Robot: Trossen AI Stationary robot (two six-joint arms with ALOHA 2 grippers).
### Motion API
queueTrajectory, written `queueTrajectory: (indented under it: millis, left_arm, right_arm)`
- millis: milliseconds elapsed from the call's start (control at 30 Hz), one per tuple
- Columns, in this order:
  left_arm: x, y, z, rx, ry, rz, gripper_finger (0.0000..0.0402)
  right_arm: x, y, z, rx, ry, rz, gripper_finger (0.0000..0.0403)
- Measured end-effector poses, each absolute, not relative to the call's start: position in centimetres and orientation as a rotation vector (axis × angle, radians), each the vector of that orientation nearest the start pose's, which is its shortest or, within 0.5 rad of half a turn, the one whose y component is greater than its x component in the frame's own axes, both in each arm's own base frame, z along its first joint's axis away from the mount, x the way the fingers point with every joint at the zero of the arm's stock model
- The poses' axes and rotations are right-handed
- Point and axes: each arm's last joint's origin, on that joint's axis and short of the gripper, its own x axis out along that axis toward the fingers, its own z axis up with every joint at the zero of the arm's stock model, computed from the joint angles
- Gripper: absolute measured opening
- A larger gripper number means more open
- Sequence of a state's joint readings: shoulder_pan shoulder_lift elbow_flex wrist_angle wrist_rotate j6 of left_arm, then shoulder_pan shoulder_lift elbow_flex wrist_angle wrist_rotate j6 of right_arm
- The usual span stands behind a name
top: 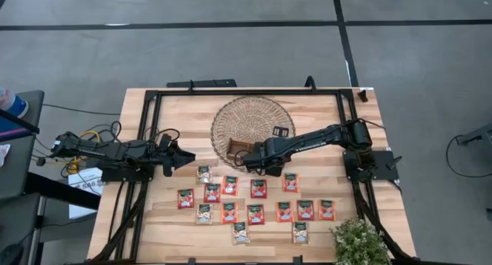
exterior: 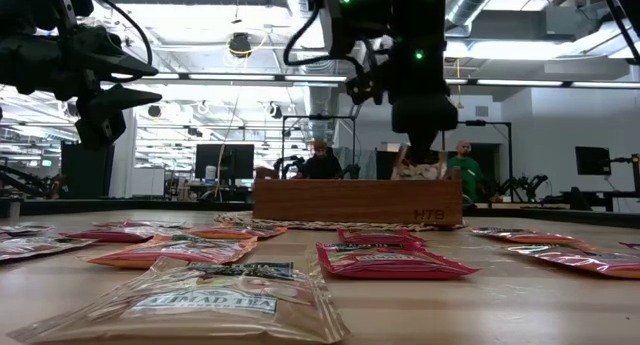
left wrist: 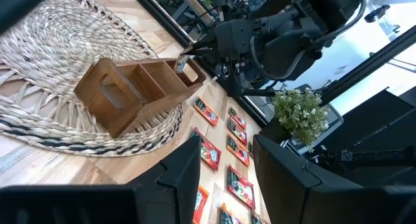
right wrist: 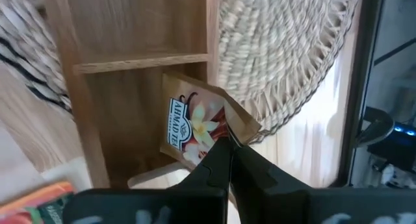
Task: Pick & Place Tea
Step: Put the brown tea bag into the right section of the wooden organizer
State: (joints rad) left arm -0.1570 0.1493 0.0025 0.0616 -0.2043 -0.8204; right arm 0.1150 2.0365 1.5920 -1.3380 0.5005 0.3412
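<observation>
Several red-orange tea sachets [top: 258,189] and a few beige ones [top: 241,233] lie flat on the wooden table [top: 323,119]. A brown divided tray [top: 235,151] stands on a round woven mat [top: 254,115]. My right gripper [right wrist: 229,149] is over the tray's end compartment [right wrist: 130,113], shut on a beige tea sachet [right wrist: 198,123]. My left gripper [top: 188,156] hovers level at the table's left, open and holding nothing, pointing toward the tray. My right gripper pinches the beige sachet at its upper edge [right wrist: 224,132] between the two fingertips. The fingers slant down from the table's right side. The sachet hangs tilted below them, its lower part down inside the tray's compartment and its top [exterior: 420,165] above the rim.
A small potted plant [top: 360,242] stands at the near right corner. A small black part of my right arm's wrist is over the mat. A black frame [top: 231,91] runs along the table's edges. In the low view, people sit in the room behind the table.
</observation>
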Motion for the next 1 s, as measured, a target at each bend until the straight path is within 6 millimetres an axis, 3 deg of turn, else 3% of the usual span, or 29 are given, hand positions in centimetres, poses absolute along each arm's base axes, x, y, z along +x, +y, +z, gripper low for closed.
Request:
queueTrajectory:
  millis: [567,1000]
  left_arm:
    - [10.5,-1.1,15.8,-0.803,0.058,0.084,0.0133]
    - [10.5,-1.1,15.8,-0.803,0.057,0.085,0.0133]
  right_arm:
    - [36.6,2.8,19.5,-0.286,1.609,-0.555,0.0003]
    - [36.7,1.7,19.5,-0.265,1.614,-0.57,0.0094]
